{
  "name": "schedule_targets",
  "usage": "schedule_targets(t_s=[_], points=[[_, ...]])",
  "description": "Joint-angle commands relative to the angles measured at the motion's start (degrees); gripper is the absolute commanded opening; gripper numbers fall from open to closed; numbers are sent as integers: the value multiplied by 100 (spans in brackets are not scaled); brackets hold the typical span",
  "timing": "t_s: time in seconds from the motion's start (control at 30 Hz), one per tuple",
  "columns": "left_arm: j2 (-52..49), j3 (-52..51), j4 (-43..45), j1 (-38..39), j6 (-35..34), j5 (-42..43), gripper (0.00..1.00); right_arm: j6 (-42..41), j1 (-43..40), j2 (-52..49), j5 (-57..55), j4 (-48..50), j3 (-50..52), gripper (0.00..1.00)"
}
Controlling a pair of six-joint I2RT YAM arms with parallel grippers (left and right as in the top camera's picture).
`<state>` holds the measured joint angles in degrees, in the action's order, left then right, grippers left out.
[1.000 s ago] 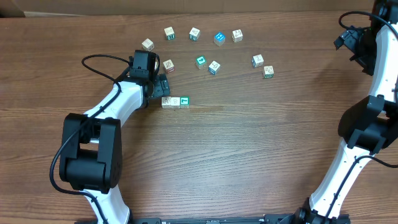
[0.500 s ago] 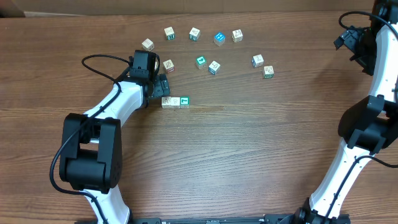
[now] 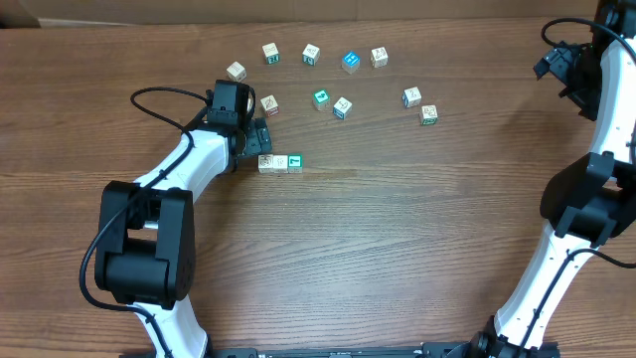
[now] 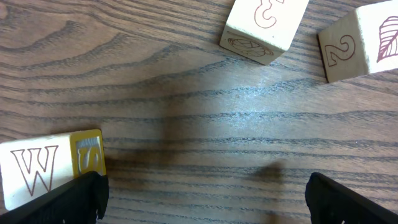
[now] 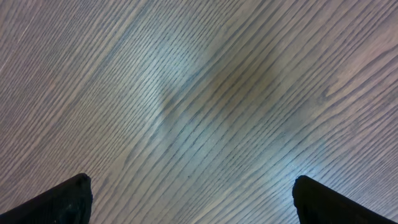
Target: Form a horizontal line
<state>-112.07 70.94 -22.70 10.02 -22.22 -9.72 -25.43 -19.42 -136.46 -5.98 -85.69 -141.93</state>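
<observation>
My left gripper (image 3: 258, 134) stands wide open with nothing between its fingers. Just beside it, at about five o'clock in the overhead view, lies the horizontal line (image 3: 279, 162): pale cubes touching edge to edge, with the teal end cube (image 3: 294, 160) at its three o'clock end. Loose cubes (image 3: 343, 106) are scattered from twelve to three on the table (image 3: 397, 249). Far off at three o'clock, my right gripper (image 3: 556, 62) gapes open over bare wood.

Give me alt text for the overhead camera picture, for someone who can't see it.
A short row of letter cubes ending in a teal one lies on a wooden table, with the left gripper open just beside its left end. More loose cubes lie scattered beyond it; the right gripper hangs open at the far right edge.
</observation>
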Motion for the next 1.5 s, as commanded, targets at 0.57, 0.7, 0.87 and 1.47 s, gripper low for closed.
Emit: schedule_targets(t_s=[0.57, 0.7, 0.87, 1.47], points=[[-11, -44, 7, -15, 39, -96, 100, 22, -20, 96, -13, 11, 20, 100], [-11, -44, 7, -13, 39, -96, 99, 22, -20, 96, -13, 11, 20, 100], [-11, -44, 7, -15, 39, -98, 100, 22, -20, 96, -13, 11, 17, 100], [166, 573, 804, -57, -275, 828, 76, 22, -20, 96, -13, 11, 20, 100]])
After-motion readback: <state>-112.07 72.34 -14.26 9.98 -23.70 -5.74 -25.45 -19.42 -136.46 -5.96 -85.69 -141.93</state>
